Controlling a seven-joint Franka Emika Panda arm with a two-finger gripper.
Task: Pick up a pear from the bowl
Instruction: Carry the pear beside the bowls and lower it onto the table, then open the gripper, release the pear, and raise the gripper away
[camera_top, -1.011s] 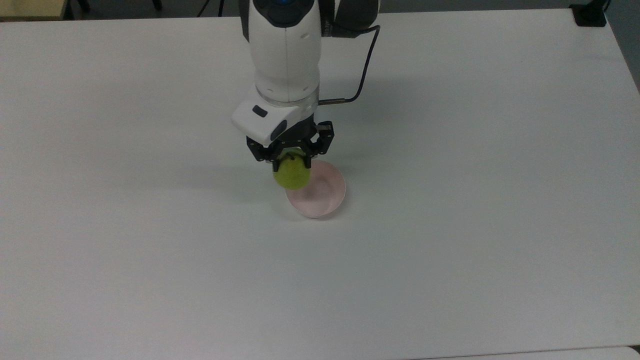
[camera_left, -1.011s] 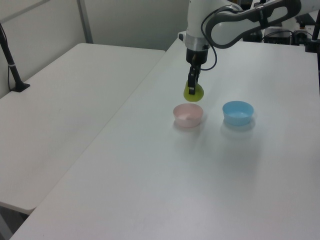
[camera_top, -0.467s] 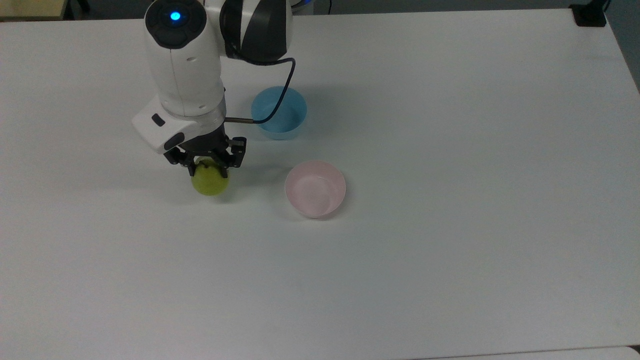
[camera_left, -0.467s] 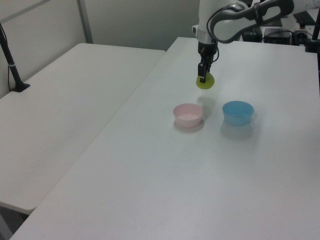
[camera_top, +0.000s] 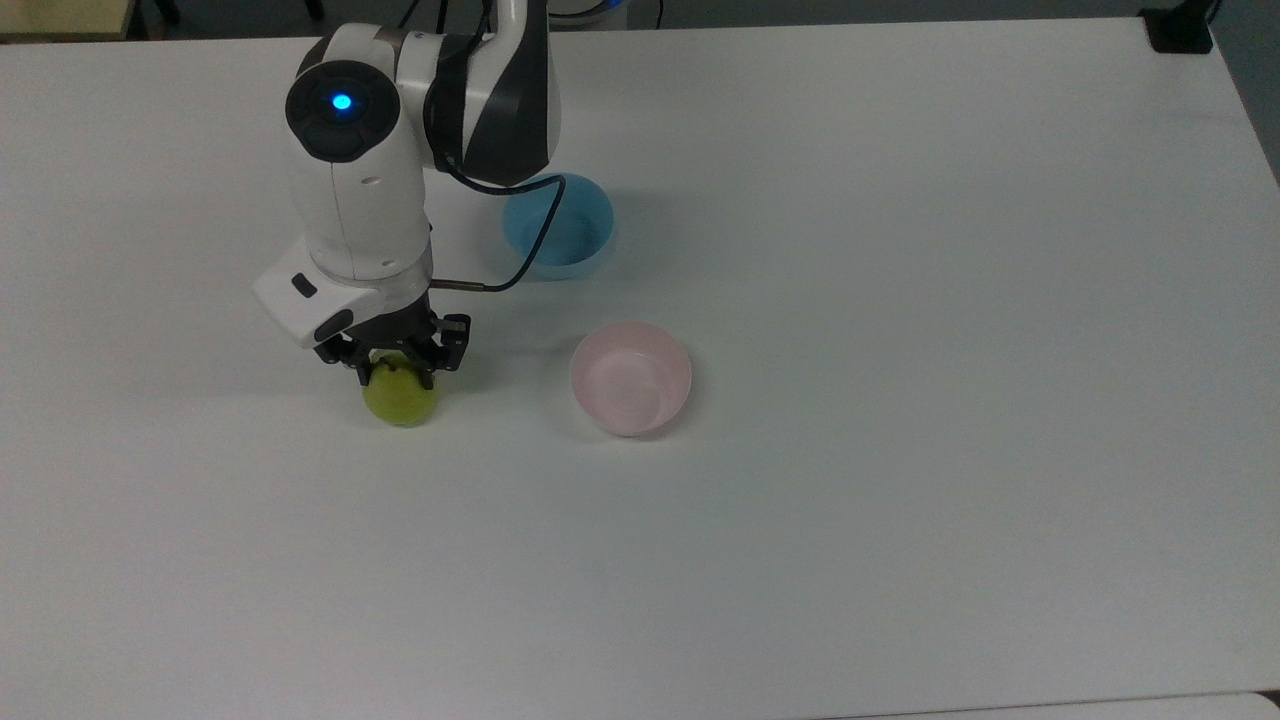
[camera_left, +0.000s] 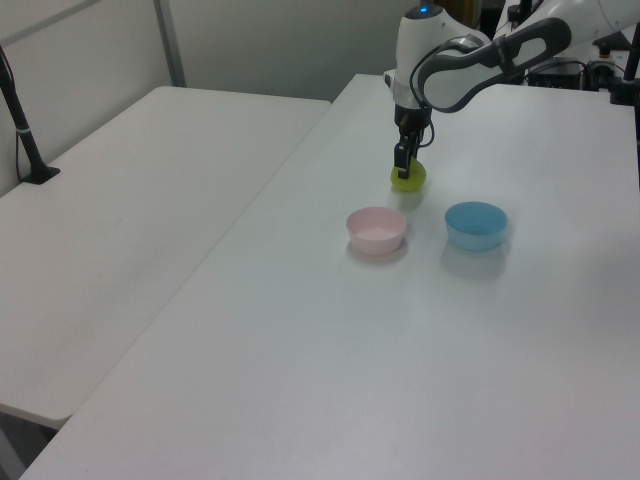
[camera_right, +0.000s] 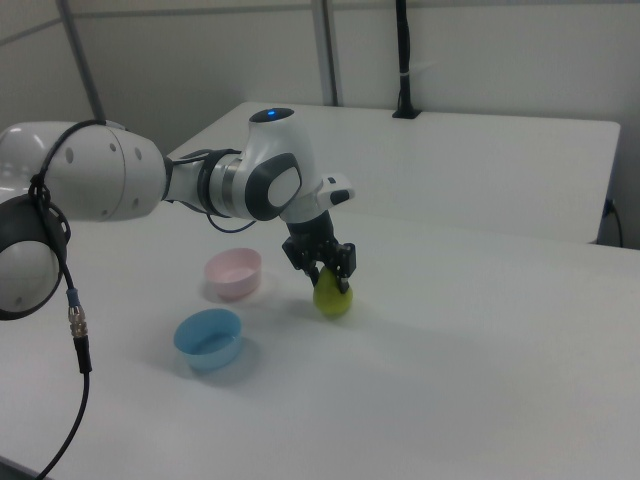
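The yellow-green pear hangs low over the white table, well off to the top view's left of the bowl. My gripper points straight down and is shut on the pear's top. I cannot tell whether the pear's underside touches the tabletop. The pale pink bowl stands empty near the table's middle.
A light blue bowl stands empty beside the pink one, with the arm's black cable crossing over it in the top view. A second white table adjoins on the left view's left.
The gripper carried the pear from above the pink bowl's edge toward the top view's left, then lowered it close to the tabletop. The blue bowl, hidden by the arm before, is uncovered.
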